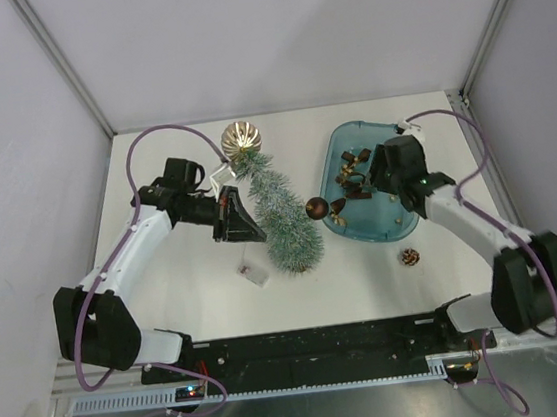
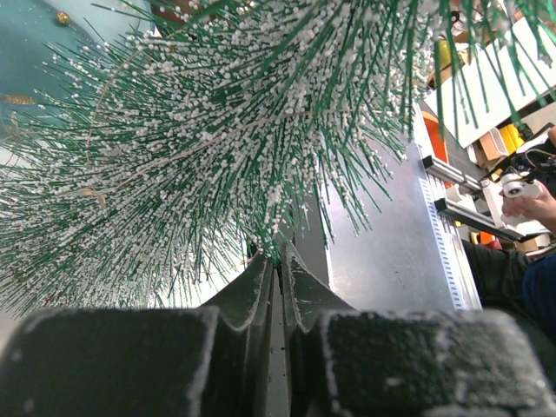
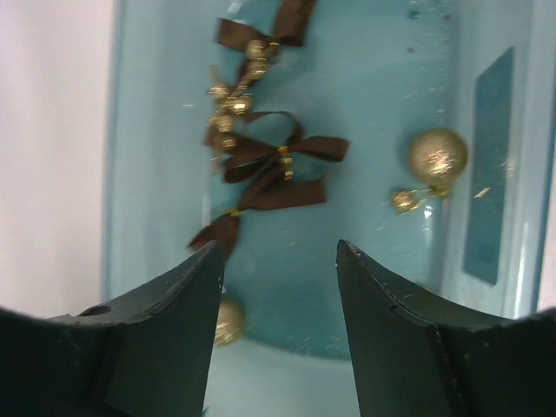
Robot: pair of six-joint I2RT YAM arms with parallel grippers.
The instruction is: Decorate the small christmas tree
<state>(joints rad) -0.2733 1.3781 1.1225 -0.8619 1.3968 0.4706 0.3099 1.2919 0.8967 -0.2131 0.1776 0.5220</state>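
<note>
Pale grey walls [image 1: 269,38] and two metal posts [image 1: 61,62] close in a white surface [image 1: 368,284]. A metal rail [image 1: 308,381] runs along its near edge. Two white-and-black arms [image 1: 142,249] reach in from that edge, one on each side.

The one small christmas tree [image 1: 281,213] is mid-surface between the arms, just left of the one blue tray [image 1: 336,157]. Its narrow tip points toward the back wall and its wide end is nearer the arms. Whether it leans or lies flat I cannot tell. The left hand [image 1: 251,230] is at its left flank, and the right hand [image 1: 380,172] is over the tray.

One large gold ball [image 1: 241,138] touches the tree's tip. One dark brown ball [image 1: 316,207] sits between tree and tray, against the tray's rim. One cone-like ornament [image 1: 409,256] lies alone on the surface near the tray's near end. One small pale tag [image 1: 254,272] lies just beside the tree's wide end.

Only the left wrist view shows how the left hand stands. Its fingers [image 2: 248,300] are pressed almost together with a thin slit between them, pinching frosted bristles of the tree at their tips.

Only the right wrist view shows the right hand spread wide and holding nothing, above the tray's contents. These are brown ribbon bows [image 3: 282,165] with gold beads, too tangled to count, two glittery gold balls [image 3: 437,156], one half hidden behind a finger, and one small gold bead [image 3: 402,201]. From above they are only dark and gold specks.
</note>
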